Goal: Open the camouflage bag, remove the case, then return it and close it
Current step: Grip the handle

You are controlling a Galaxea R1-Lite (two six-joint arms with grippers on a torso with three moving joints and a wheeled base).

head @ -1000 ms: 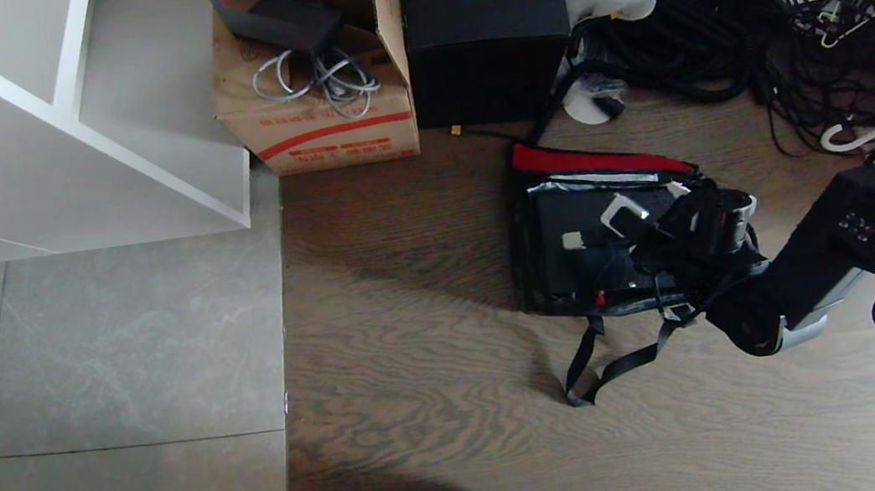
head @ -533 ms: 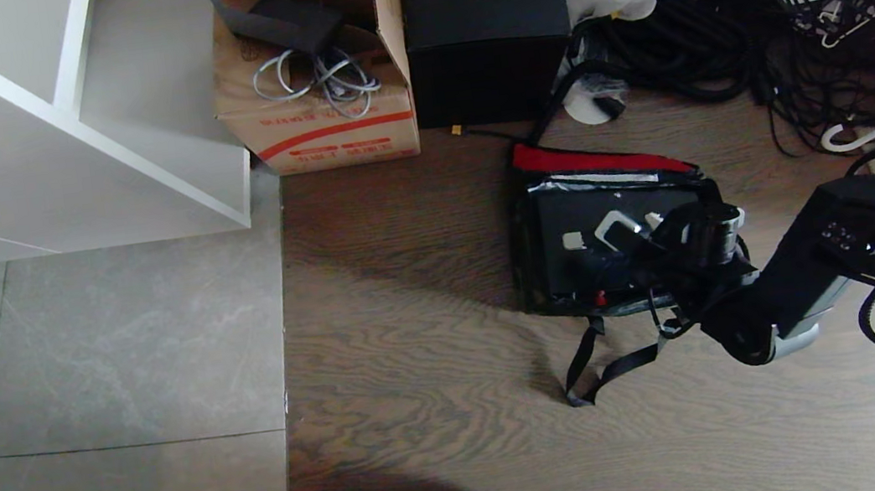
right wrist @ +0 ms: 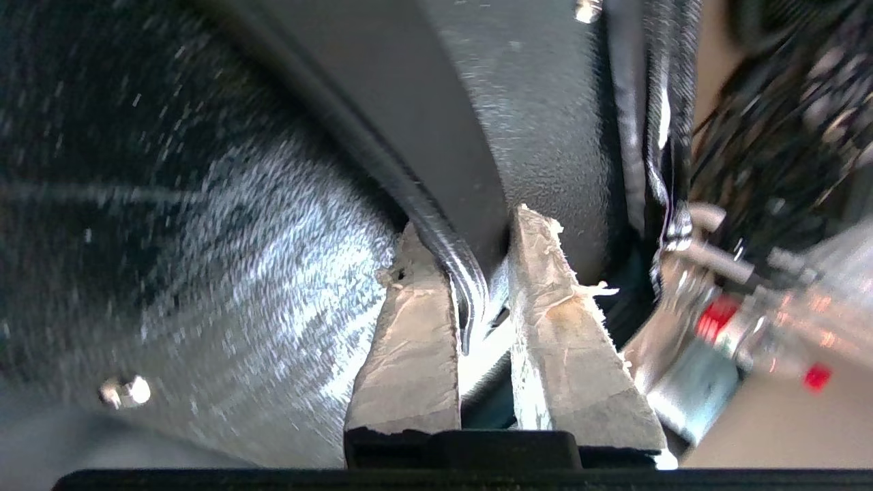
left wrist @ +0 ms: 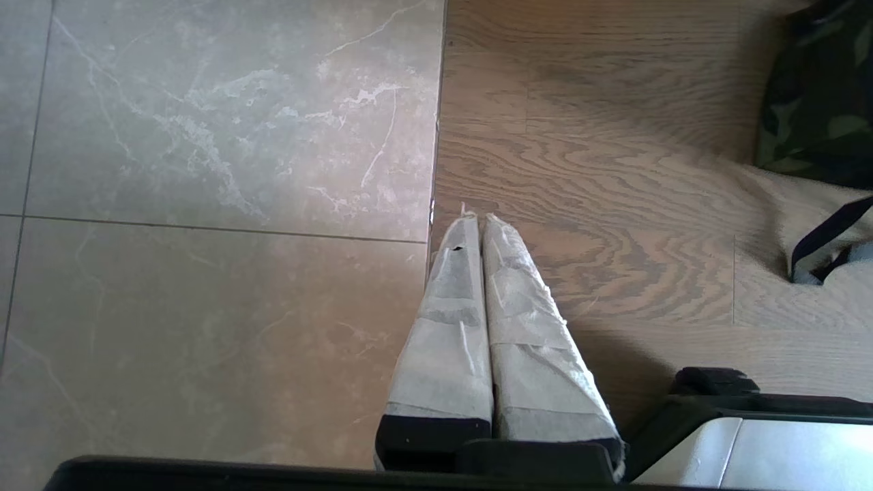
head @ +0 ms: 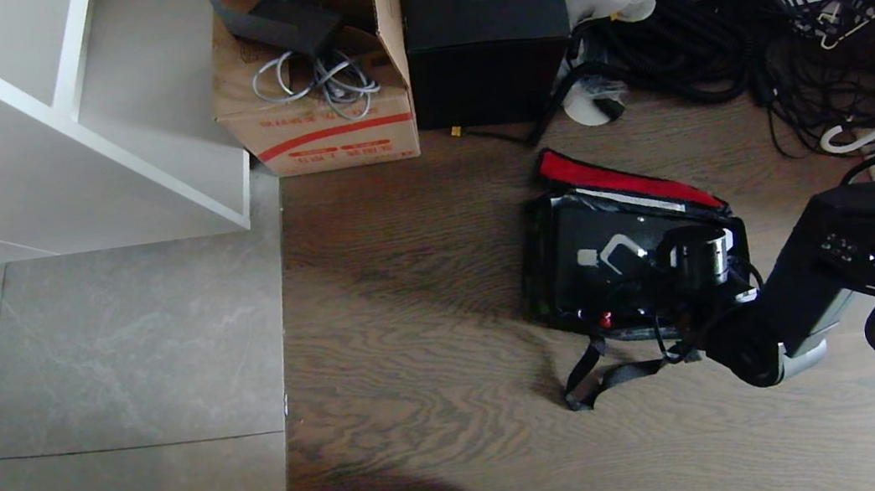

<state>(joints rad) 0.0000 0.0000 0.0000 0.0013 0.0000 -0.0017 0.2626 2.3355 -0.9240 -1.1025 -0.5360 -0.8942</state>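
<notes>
One gripper is busy: the right gripper [right wrist: 484, 273] reaches into the open green-brown camouflage fabric bag [head: 546, 299] on the wooden floor [head: 417, 349], its taped fingers [right wrist: 409, 327] pinched on the bar handle of the flat black hard case [head: 616, 256] inside. Its red-lined lid [head: 623, 175] lies flung back. Off over the wooden floor beside the grey tiles [left wrist: 204, 204], the left gripper [left wrist: 477, 225] hangs with fingers pressed together.
</notes>
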